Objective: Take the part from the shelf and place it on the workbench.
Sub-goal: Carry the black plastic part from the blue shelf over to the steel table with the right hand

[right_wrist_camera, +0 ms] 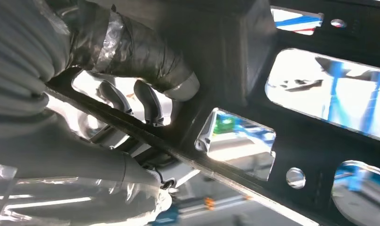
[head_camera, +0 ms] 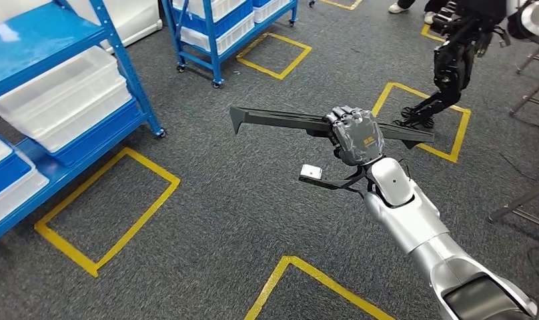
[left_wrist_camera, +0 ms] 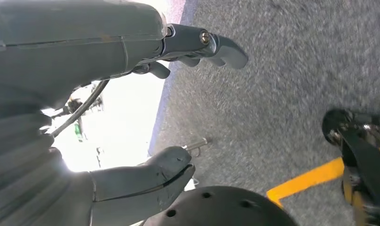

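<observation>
The long black part (head_camera: 300,122) is gripped by the right robot hand (head_camera: 355,135) above the carpet (head_camera: 220,200), while the left robot hand (left_wrist_camera: 146,117) is held apart, empty.

Grey carpet floor (head_camera: 240,213), yellow tape squares (head_camera: 107,207) (several), blue wheeled shelves (head_camera: 67,133) holding white bins (head_camera: 60,93)

Long flat black part (head_camera: 280,121) with cut-outs, level above carpet, gripped by right robot hand (head_camera: 355,135).
</observation>
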